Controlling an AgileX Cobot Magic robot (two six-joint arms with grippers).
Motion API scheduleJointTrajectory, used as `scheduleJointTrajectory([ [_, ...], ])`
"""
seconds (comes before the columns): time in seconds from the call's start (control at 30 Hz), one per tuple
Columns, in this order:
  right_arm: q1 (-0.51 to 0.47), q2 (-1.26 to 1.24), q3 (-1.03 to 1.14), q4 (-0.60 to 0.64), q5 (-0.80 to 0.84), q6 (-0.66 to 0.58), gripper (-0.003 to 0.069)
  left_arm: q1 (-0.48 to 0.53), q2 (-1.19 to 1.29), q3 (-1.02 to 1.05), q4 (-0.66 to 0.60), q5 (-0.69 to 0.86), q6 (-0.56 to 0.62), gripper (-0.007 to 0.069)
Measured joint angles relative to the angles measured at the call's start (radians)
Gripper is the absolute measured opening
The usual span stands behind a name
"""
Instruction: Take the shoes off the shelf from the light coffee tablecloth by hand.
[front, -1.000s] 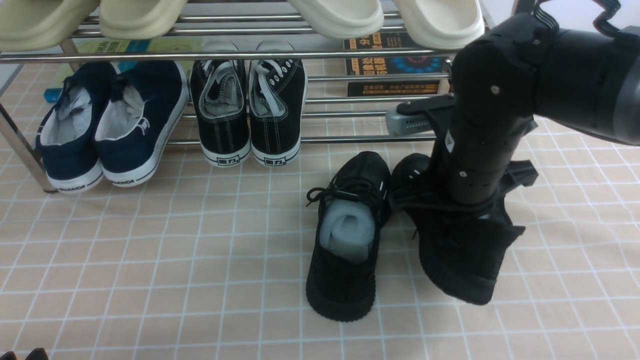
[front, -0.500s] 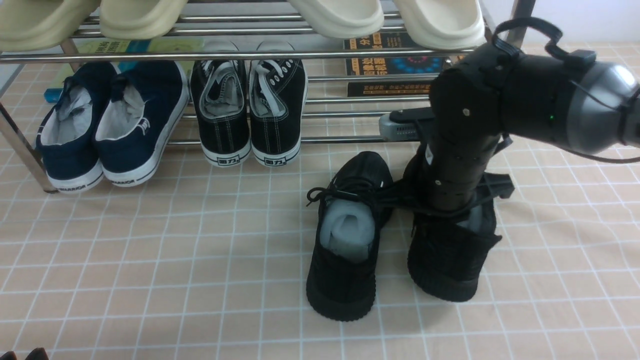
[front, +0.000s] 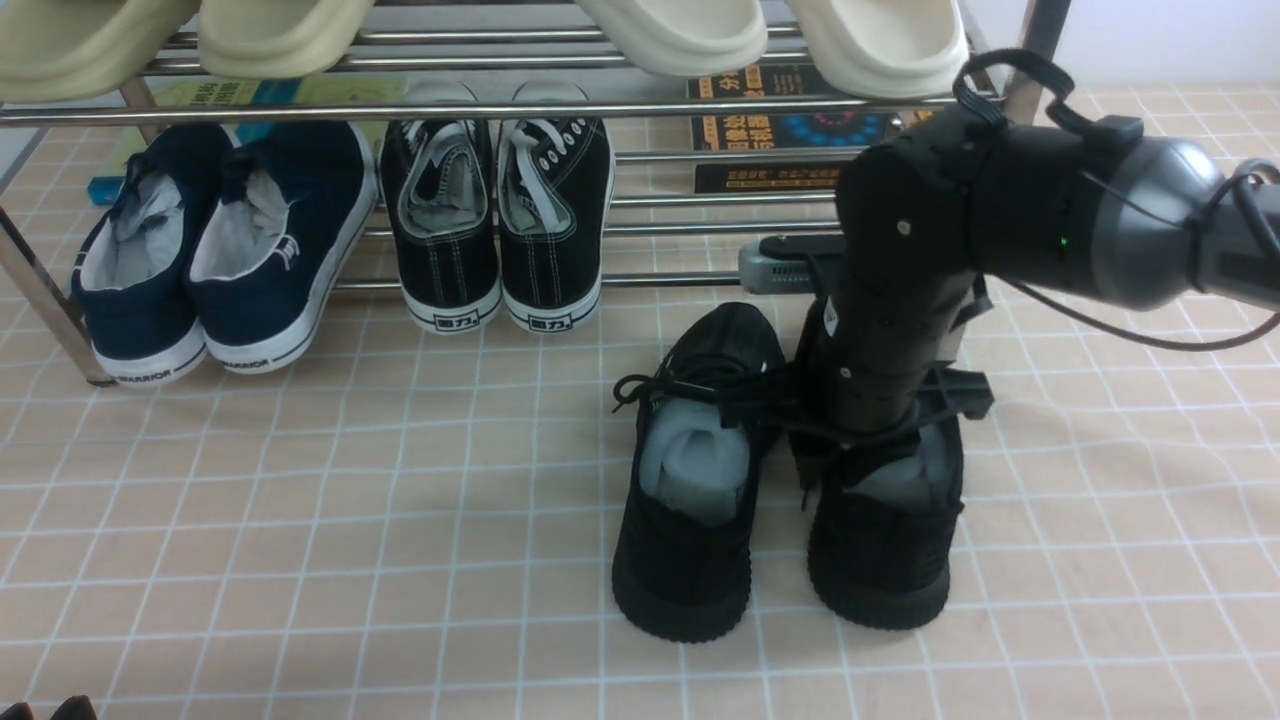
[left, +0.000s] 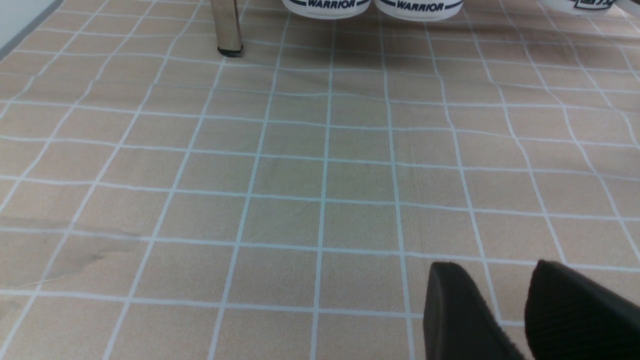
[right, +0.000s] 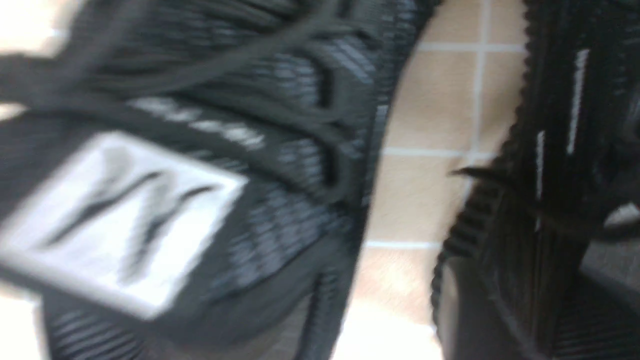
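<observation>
Front view: looks forward and down from between the arms, taking in the chrome shoe rack (front: 500, 283) and checkered tablecloth (front: 400, 540).
Left wrist view: sits low over the tablecloth, faces a rack leg (left: 227, 27).
Right wrist view: hangs very close above the black knit sneakers (right: 280, 210).
Front and left wrist, shared: WARRIOR slip-ons' heels (front: 265, 350).
Front and right wrist, shared: black knit sneakers.
</observation>
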Motion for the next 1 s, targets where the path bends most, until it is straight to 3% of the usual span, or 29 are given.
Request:
scheduleJointTrajectory([
  [0.07, 0.0, 0.0, -0.032, 0.007, 0.032, -0.019, 0.0293, 0.0, 0.0, 0.0, 0.0, 0.0, 0.0, 0.0242],
  [0.13, 0.0, -0.004, -0.115, 0.011, 0.13, -0.121, 0.0318, 0.0, 0.0, 0.0, 0.0, 0.0, 0.0, 0.0242],
  [0.23, 0.0, -0.012, -0.199, 0.012, 0.159, -0.221, 0.0302, 0.0, 0.0, 0.0, 0.0, 0.0, 0.0, 0.0242],
  [0.53, 0.0, -0.163, -0.236, 0.041, 0.182, -0.373, 0.0078, 0.0, 0.0, 0.0, 0.0, 0.0, 0.0, 0.0242],
  [0.57, 0.0, -0.213, -0.222, 0.046, 0.184, -0.387, 0.0027, 0.0, 0.0, 0.0, 0.0, 0.0, 0.0, 0.0242],
  [0.63, 0.0, -0.287, -0.196, 0.049, 0.186, -0.401, -0.0007, 0.0, 0.0, 0.0, 0.0, 0.0, 0.0, 0.0242],
  [0.87, 0.0, -0.563, -0.027, 0.048, 0.192, -0.42, -0.0016, 0.0, 0.0, 0.0, 0.0, 0.0, 0.0, 0.0242],
  [1.0, 0.0, -0.812, 0.193, 0.044, 0.196, -0.426, -0.0016, 0.0, 0.0, 0.0, 0.0, 0.0, 0.0, 0.0242],
])
